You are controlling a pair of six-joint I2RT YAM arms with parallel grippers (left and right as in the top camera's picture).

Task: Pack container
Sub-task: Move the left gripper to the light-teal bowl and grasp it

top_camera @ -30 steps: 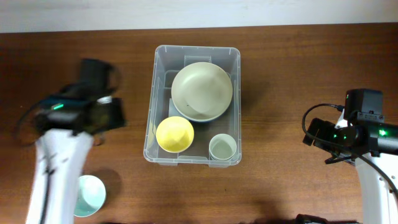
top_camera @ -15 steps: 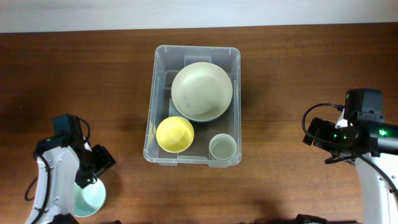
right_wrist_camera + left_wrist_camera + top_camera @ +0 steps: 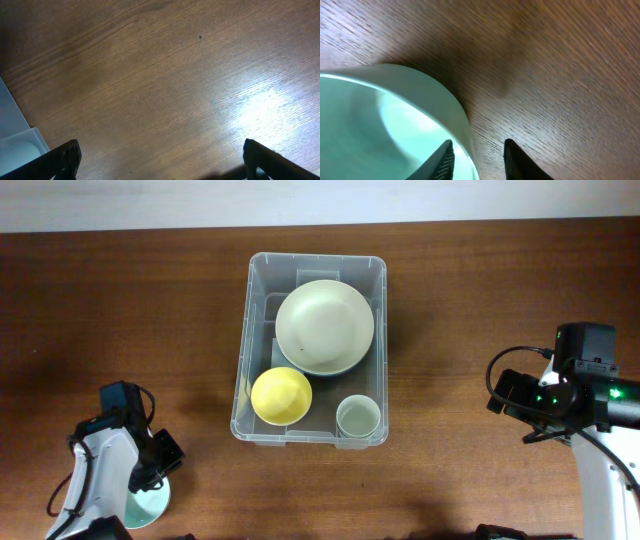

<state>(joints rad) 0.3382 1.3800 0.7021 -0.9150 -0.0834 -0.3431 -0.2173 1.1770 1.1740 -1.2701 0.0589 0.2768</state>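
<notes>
The clear plastic container (image 3: pixel 243 360) stands in the middle of the table and holds a large pale green bowl (image 3: pixel 325 327), a yellow bowl (image 3: pixel 281 395) and a small pale cup (image 3: pixel 358 418). A light teal bowl (image 3: pixel 150 502) sits at the front left. My left gripper (image 3: pixel 155 477) is down at it. In the left wrist view the teal bowl (image 3: pixel 385 120) fills the left side. My left gripper (image 3: pixel 477 161) is open and straddles its rim, one finger inside and one outside. My right gripper (image 3: pixel 162 160) is wide open and empty over bare wood.
The right arm (image 3: pixel 560 395) hangs over the table's right side, well clear of the container. A corner of the container (image 3: pixel 15 135) shows at the left edge of the right wrist view. The table is dark brown wood.
My left arm has swung from beside the container toward the table's front left and come down on the teal bowl, fingers now around its rim. The right arm has not moved.
</notes>
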